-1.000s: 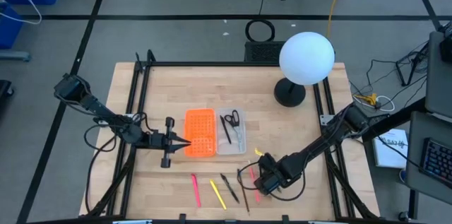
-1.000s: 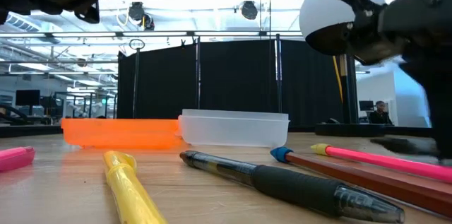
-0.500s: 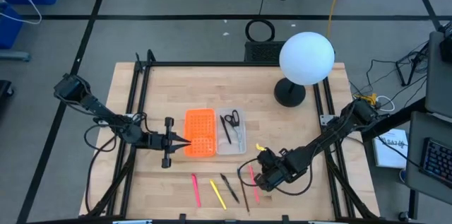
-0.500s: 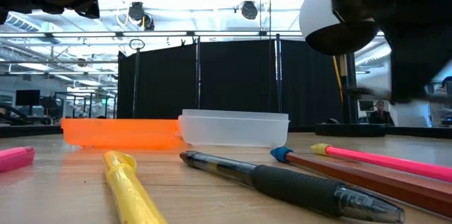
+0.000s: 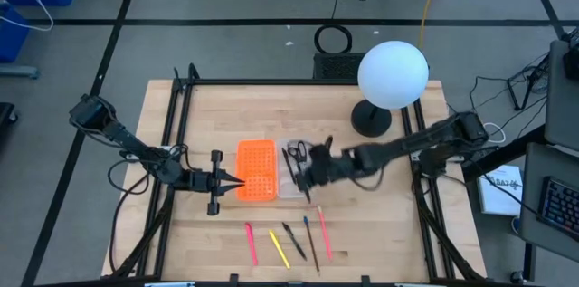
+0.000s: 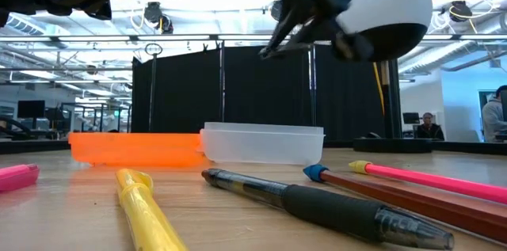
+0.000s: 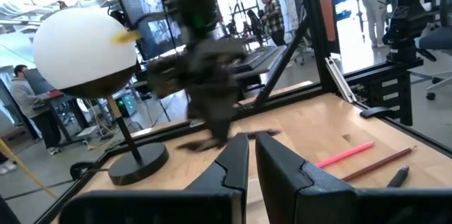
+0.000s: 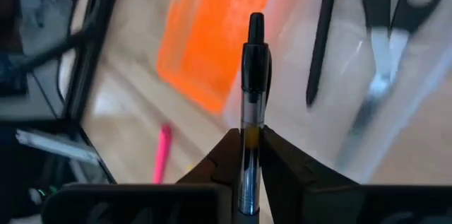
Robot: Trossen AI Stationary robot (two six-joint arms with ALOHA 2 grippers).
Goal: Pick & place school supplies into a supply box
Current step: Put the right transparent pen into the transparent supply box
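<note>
Right wrist view: the right gripper [image 8: 248, 155] clamps a clear pen [image 8: 252, 83] above the box [image 5: 296, 171] at the table's [image 5: 380, 224] middle. No legible writing. Left gripper [image 5: 237, 183], closed, waits beside the box.

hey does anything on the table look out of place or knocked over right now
Nothing stands out. The supply box lies open and flat, with scissors and a black pen in its clear half. The right gripper holds a pen above it. The other pens and pencils lie loose near the front edge, waiting.
</note>
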